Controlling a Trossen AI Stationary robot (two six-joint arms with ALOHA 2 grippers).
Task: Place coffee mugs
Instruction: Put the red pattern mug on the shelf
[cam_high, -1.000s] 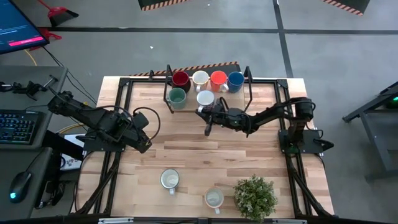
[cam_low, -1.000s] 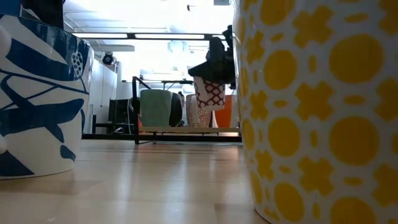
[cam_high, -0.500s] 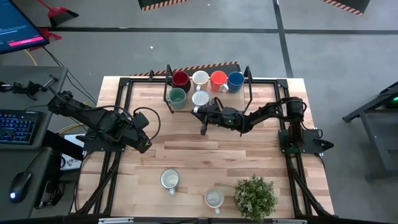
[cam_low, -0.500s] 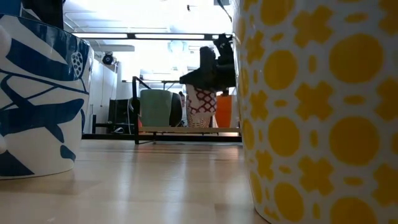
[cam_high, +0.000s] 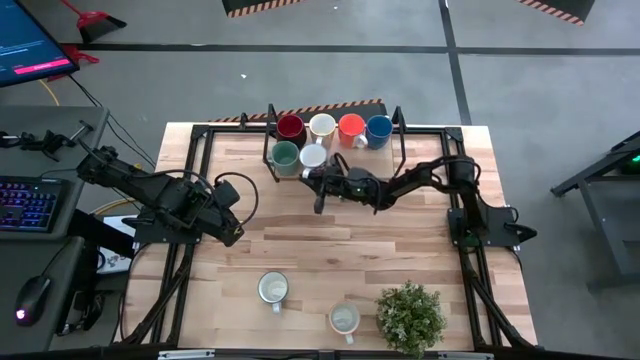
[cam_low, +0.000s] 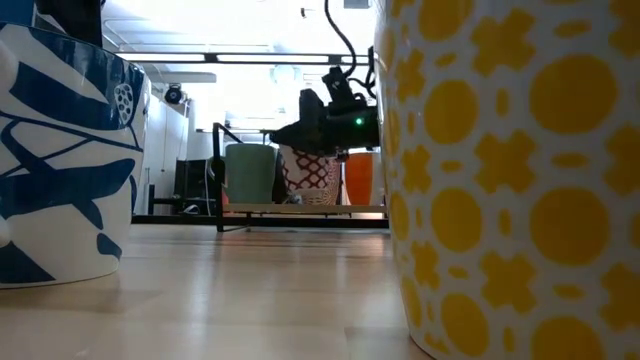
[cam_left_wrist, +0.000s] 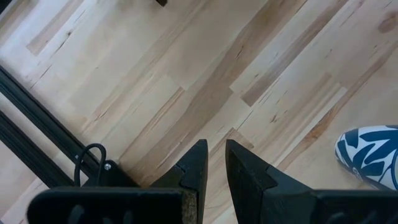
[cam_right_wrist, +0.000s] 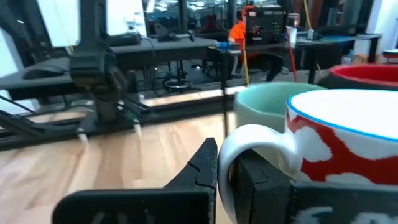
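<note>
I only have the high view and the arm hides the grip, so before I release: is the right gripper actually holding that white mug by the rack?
Observer: Yes. The right wrist view shows the right gripper pinching the handle of the white mug, which has a red pattern and a blue rim.
Operator: How close is the teal mug?
Observer: In the low view the teal mug stands close beside the held one, at about the same height.
Operator: And the left arm?
Observer: The left wrist view shows the left gripper over bare table wood, fingers nearly together with nothing between them.
</note>
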